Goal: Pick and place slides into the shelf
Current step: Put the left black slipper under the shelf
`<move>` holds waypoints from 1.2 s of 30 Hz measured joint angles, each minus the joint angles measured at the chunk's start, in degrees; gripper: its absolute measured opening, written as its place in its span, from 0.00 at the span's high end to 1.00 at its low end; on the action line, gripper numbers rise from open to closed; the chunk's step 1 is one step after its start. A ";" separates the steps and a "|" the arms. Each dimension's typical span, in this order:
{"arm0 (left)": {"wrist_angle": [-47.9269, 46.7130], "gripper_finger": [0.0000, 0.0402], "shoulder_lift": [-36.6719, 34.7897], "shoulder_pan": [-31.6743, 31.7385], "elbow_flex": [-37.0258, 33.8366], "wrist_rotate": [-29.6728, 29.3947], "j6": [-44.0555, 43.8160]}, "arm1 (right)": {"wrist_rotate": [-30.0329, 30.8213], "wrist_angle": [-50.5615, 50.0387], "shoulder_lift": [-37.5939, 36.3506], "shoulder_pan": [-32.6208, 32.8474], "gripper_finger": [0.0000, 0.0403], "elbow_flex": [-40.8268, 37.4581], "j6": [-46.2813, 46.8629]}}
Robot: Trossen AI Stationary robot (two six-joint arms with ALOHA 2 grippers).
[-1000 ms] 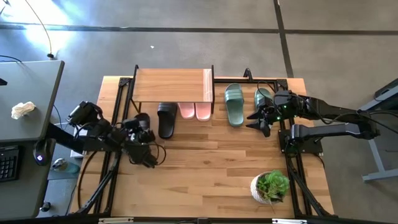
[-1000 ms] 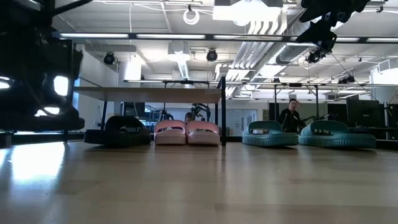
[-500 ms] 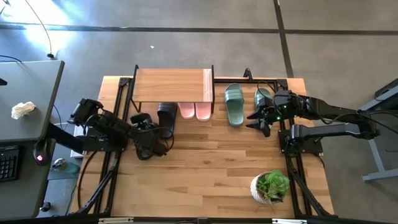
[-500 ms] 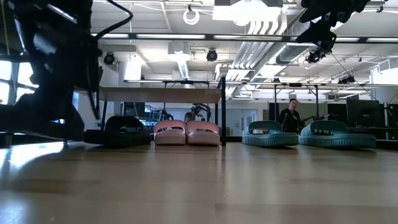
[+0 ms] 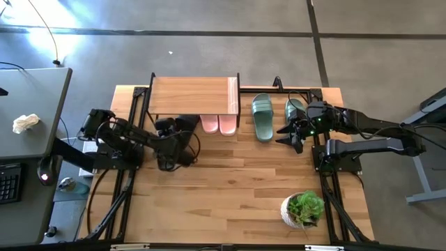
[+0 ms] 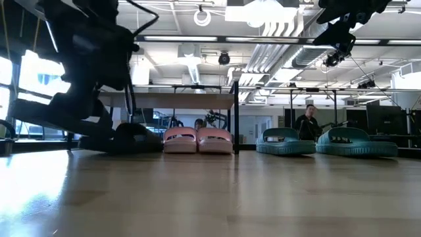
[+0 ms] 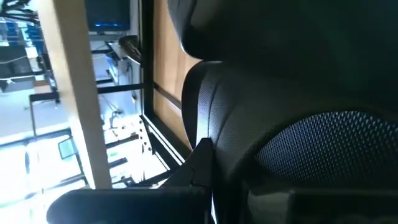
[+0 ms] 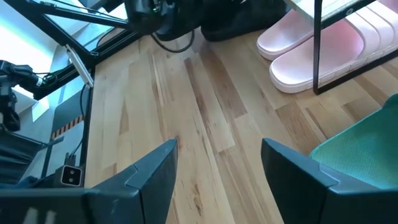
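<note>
The shelf [image 5: 191, 95] stands at the table's far edge. Under its front edge a pink pair [image 5: 218, 124] and one black slide [image 5: 187, 130] rest on their soles. My left gripper [image 5: 169, 136] reaches toward the far edge with the second black slide [image 5: 167, 126] at its tip, just left of the first one. That slide fills the left wrist view [image 7: 298, 124]. Two green slides [image 5: 263, 117] [image 5: 295, 108] lie right of the shelf. My right gripper [image 5: 291, 136] hovers open beside them, touching nothing [image 8: 217, 162]. My left gripper is shut on the second black slide, coming at it from the table's left side with fingers pointing toward the shelf. The slide's textured footbed [image 7: 323, 143] sits right against the camera and the fingers show at the view's bottom edge. Which part they hold cannot be told.
A potted plant [image 5: 304, 209] stands near the table's right near corner. The shelf's thin black frame legs [image 5: 239, 104] flank the slides. Bare wood lies across the table's middle and near side. A person [image 6: 306, 122] shows far back in the room.
My left gripper has swung from the table's left-middle toward the far edge and rightward, up to the shelf. The black slide at its tip has travelled with it and now lies beside the other black slide.
</note>
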 joint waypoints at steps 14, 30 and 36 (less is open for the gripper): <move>2.52 1.00 -0.06 4.15 -1.33 -0.18 13.84 | -0.21 -1.01 0.01 0.02 0.45 0.00 -0.08; -7.12 1.00 0.00 3.89 1.27 -0.30 13.68 | 0.85 -1.33 0.02 0.02 0.45 0.00 -0.83; -5.67 1.00 0.00 3.91 1.25 0.75 21.98 | 0.83 -1.33 0.02 0.02 0.45 0.00 -0.85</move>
